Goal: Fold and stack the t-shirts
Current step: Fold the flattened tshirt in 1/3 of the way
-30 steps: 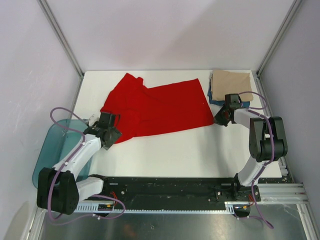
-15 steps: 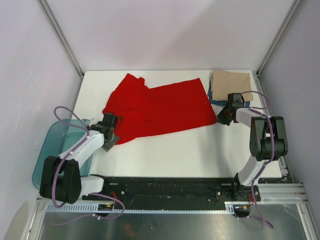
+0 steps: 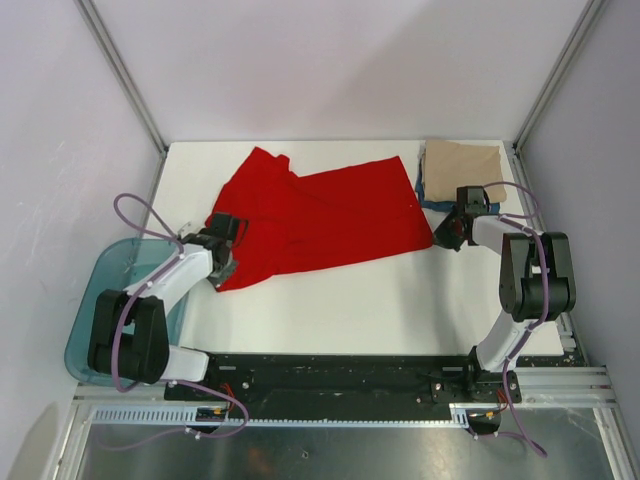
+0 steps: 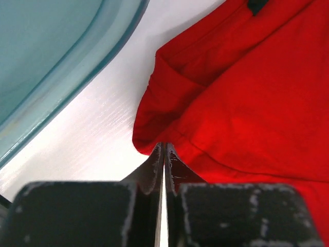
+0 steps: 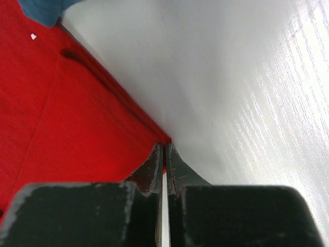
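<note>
1. At 8 o'clock on red shirt [image 3: 320, 215], L gripper [image 4: 164, 154] has just snapped shut above the hem; a sec ago it stood wide open.
2. R gripper [image 5: 164, 149] unchanged, clamped on shirt's 4 o'clock corner.
3. Means only the right near corner is held, so prob. not yet ready to lift & fold.
4. Red shirt lies mid table [image 3: 350, 300], spread flat, rumpled at 9 o'clock, not yet folded. Tan shirt [image 3: 462, 160] sits on blue shirt [image 3: 428, 203] at 2 o'clock.

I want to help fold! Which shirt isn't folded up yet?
The red t-shirt, spread out in the middle of the table. The tan t-shirt and the blue t-shirt under it are folded, stacked at the far right corner.
</note>
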Motion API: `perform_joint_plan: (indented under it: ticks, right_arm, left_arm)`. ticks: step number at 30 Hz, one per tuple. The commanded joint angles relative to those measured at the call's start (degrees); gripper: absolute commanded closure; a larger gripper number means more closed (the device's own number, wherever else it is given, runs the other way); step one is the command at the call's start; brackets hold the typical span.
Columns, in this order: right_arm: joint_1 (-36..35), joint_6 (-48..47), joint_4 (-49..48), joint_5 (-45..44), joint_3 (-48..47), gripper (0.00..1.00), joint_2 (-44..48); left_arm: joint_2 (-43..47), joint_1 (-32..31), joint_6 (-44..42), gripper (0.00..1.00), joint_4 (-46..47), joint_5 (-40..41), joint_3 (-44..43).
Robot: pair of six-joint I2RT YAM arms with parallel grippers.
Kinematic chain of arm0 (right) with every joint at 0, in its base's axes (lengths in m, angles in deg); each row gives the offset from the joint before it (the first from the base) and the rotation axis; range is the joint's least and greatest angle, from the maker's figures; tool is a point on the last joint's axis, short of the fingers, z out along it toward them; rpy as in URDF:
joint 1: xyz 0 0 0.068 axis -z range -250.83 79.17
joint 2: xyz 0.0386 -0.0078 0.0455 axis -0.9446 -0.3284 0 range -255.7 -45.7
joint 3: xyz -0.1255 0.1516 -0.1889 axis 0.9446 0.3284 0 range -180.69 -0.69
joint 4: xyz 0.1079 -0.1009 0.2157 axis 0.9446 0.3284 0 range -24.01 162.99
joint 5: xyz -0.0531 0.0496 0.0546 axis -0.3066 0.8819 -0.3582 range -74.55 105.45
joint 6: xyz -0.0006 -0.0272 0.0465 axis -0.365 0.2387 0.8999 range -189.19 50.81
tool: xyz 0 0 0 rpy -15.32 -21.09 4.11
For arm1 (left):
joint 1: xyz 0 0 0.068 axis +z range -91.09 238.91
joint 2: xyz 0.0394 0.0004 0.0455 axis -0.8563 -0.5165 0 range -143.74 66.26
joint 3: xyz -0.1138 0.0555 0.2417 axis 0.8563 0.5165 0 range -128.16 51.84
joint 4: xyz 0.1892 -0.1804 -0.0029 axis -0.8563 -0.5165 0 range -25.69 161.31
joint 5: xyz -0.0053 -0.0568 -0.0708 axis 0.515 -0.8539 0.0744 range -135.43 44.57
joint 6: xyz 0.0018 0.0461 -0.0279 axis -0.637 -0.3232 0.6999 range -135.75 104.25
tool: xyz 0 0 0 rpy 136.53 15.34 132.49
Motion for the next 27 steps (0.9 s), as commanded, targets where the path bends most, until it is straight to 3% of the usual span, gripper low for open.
perform_joint_plan:
  ticks: [1,4,8,10,27]
  right_arm:
    - [1.70,-1.67,-0.03,-0.64,-1.37,1.00,-1.16]
    - [1.87,-1.68,0.00,-0.53,-1.36,1.00,-1.22]
    - [2.00,-1.70,-0.05,-0.37,-1.41,1.00,-1.27]
    - [1.99,-1.69,-0.04,-0.37,-1.39,1.00,-1.30]
    - [2.06,-1.86,0.01,-0.02,-1.41,1.00,-1.41]
  left_arm:
    - [-0.40,0.56,-1.46,0.99,0.37,3.21,-2.64]
    - [0.23,0.67,-1.78,0.95,0.29,2.98,-2.38]
    - [1.00,0.70,-2.10,0.74,0.34,2.43,-0.80]
    - [1.05,0.76,-2.17,0.69,0.45,1.96,-0.07]
    - [-3.18,0.74,-4.09,0.64,2.72,-2.79,1.45]
